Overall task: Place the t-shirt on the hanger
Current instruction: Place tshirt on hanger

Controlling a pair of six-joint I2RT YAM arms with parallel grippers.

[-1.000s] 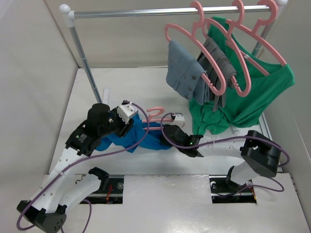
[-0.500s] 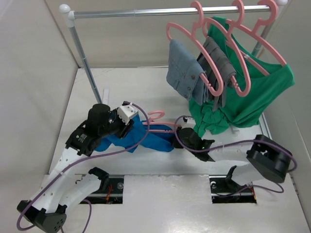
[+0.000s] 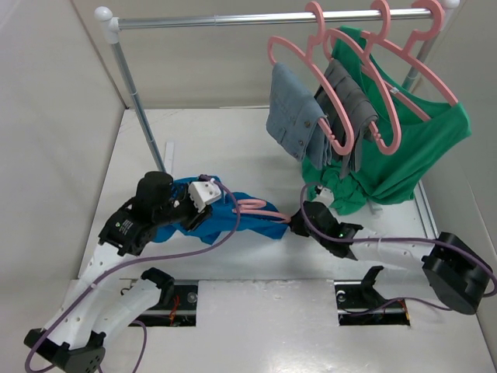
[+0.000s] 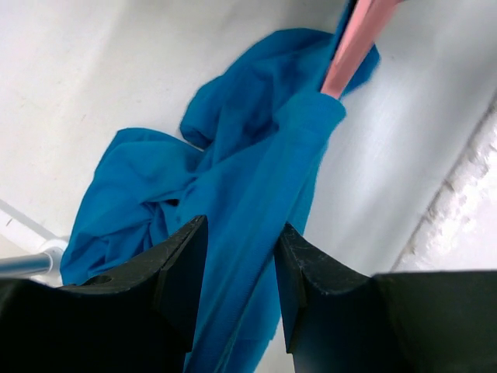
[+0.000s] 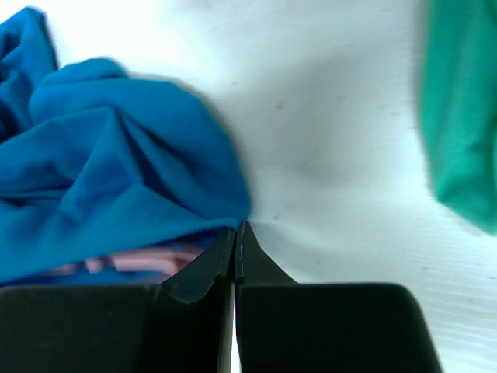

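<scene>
Blue t-shirt (image 3: 241, 224) lay crumpled on the counter (image 3: 233, 148), with the pink hanger (image 3: 262, 207) partly covered by its fabric. The left gripper (image 4: 241, 229) had its jaws clamped on a fold of the shirt. The right gripper (image 5: 235, 227) had its jaws fully closed at the shirt's edge.

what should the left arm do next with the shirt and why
Probably the left gripper, shut on the blue t-shirt, should draw that fold along the hanger: its pink bar sticks out of the cloth, while the right gripper is shut at the shirt's opposite edge.
</scene>
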